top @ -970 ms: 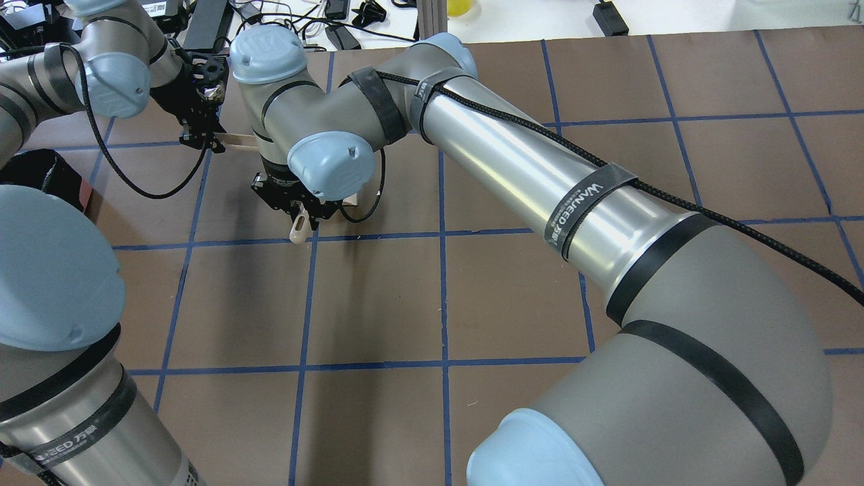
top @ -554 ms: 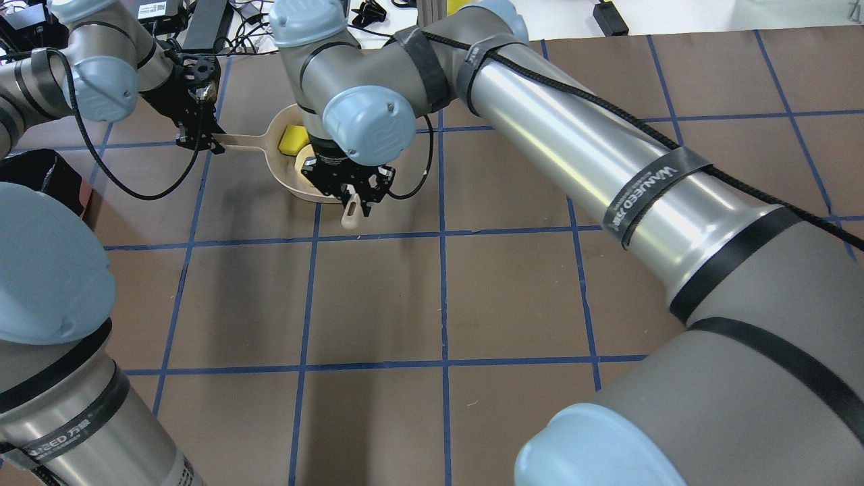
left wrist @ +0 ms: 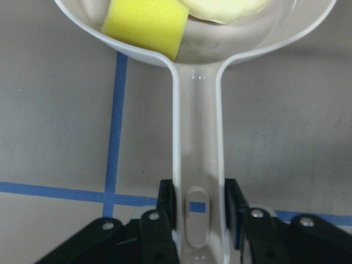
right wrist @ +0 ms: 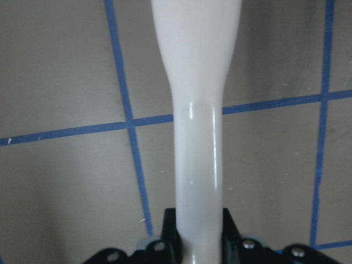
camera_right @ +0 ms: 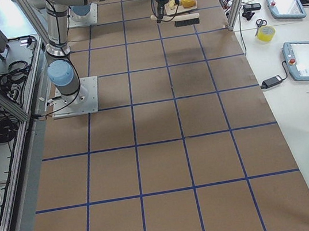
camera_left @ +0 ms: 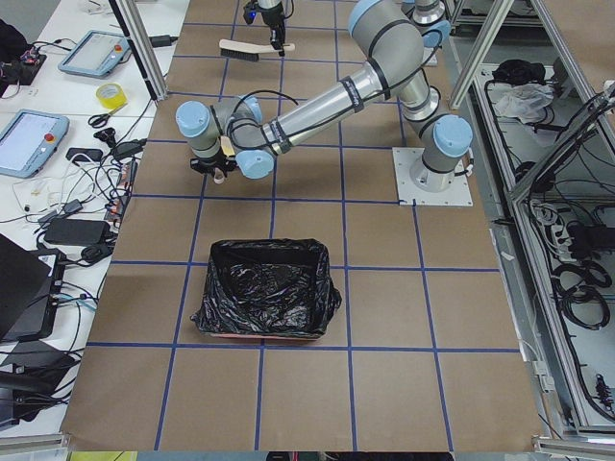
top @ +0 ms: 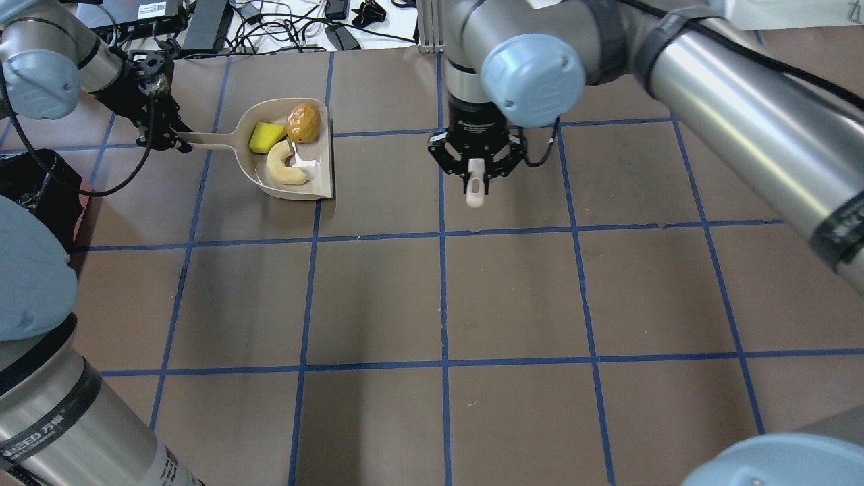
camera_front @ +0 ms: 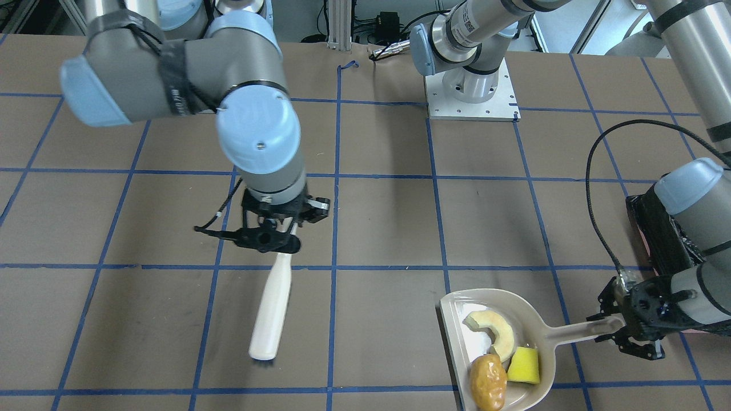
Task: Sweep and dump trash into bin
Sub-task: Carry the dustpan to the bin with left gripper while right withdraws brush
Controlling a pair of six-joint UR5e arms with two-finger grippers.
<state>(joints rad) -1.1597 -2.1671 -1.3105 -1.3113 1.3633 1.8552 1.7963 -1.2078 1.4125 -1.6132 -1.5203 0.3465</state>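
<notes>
The beige dustpan [top: 327, 162] is held just above the table at the back left and holds all three trash pieces: the pale crescent slice [top: 285, 169], the yellow wedge [top: 265, 137] and the tan-brown lump [top: 303, 122]. My left gripper [top: 162, 138] is shut on the dustpan handle [left wrist: 197, 137]. My right gripper [top: 476, 169] is shut on the white handle of a brush [camera_front: 273, 308], held well to the right of the dustpan and apart from it. The bin [top: 30, 179], lined with a black bag, stands at the table's left edge, nearer to me than the left gripper.
Blue tape lines grid the brown table. An arm's base plate [camera_front: 471, 103] is bolted near the robot's side. Cables and devices [top: 297, 27] lie beyond the far edge. The right forearm [top: 742, 88] spans the right half of the overhead view.
My right gripper has moved right with the brush, away from the dustpan, uncovering the three pieces in it. The left gripper and dustpan shifted slightly left.
</notes>
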